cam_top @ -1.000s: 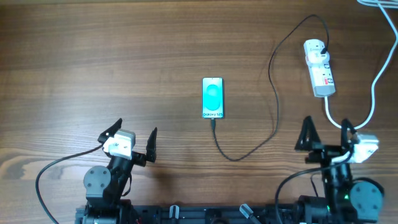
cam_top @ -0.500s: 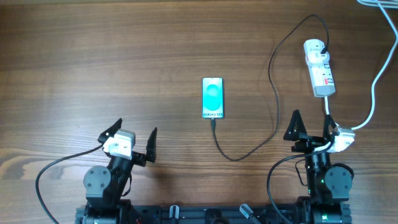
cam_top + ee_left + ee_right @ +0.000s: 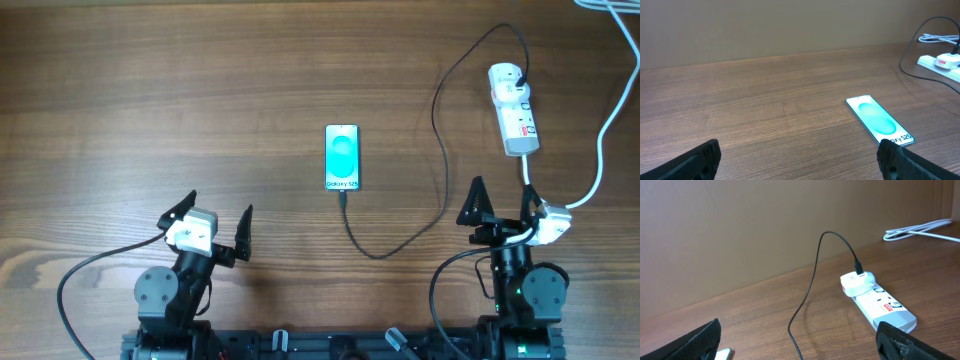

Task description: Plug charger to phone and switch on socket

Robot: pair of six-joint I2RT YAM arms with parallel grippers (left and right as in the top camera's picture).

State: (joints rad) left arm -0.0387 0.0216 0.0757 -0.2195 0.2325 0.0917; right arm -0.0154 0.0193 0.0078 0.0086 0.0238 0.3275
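Showing one phone, one socket

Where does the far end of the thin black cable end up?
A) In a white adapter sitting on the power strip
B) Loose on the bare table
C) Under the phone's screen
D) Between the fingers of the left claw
A: in the right wrist view the charger cable arcs over and drops into the white adapter on the socket.
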